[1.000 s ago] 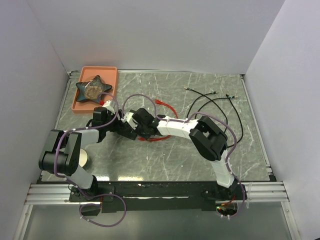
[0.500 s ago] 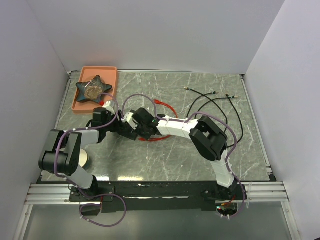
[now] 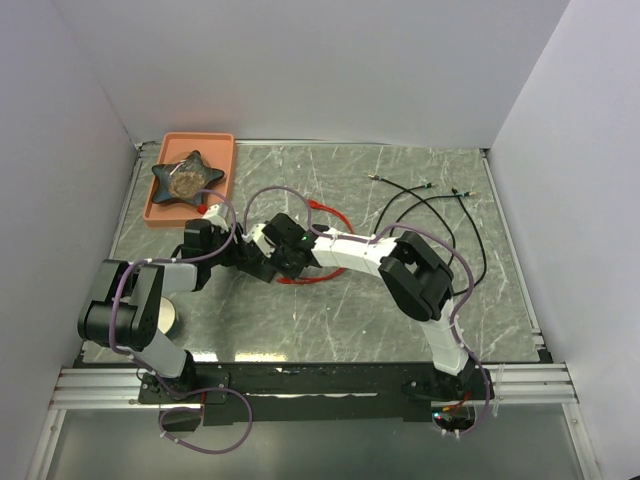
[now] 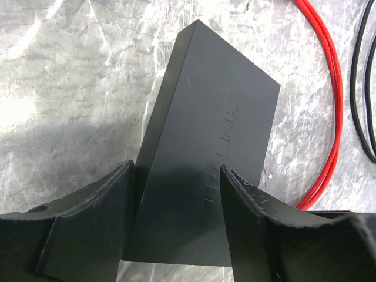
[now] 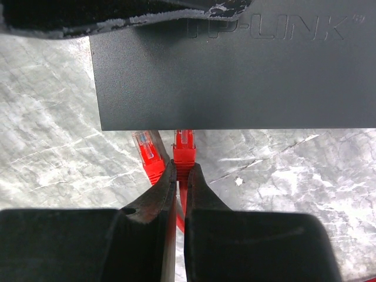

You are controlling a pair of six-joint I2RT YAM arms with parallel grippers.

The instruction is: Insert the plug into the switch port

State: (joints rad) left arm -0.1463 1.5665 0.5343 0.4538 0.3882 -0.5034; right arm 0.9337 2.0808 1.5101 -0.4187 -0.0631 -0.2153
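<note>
My right hand (image 5: 181, 176) is pinched tight on the red plug (image 5: 184, 147) — its tip at the edge of the switch (image 5: 235, 76) on the bench (image 5: 59, 117) — while my left hand (image 4: 177, 170), partly open, straddles that box

hidden: switch (image 5: 247, 76) sockets, under its edge | unclear: plug (image 5: 184, 150) tip seating

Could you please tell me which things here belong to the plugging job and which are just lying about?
Job: switch, plug, red cable, left gripper, right gripper.
Lying about: black cables, tray, star dish.
</note>
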